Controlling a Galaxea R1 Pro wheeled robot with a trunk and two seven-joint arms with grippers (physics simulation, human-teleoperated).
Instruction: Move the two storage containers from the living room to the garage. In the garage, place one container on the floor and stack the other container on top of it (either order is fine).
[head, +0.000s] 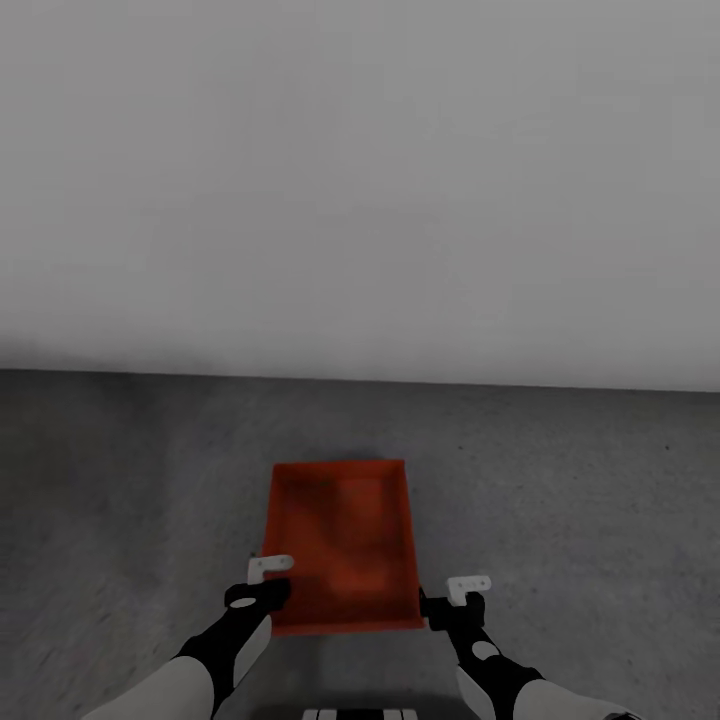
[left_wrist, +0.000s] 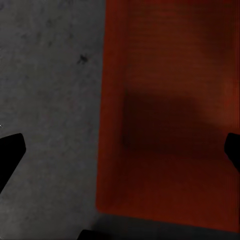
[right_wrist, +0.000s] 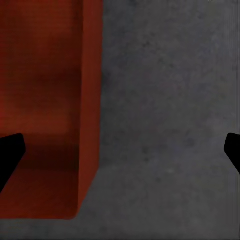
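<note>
The orange-red rectangular topless storage bin (head: 345, 545) sat on the dark grey concrete floor (head: 560, 480). The left gripper (head: 262, 582) and right gripper (head: 455, 597) hovered with fingers wide, each astride a near corner; rising evenly before closing seemed best.

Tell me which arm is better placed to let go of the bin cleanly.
Probably the right: the right end effector sits at the orange-red container's near corner, fingers wide, mostly over bare concrete floor. The left end effector straddles the bin's side wall.
</note>
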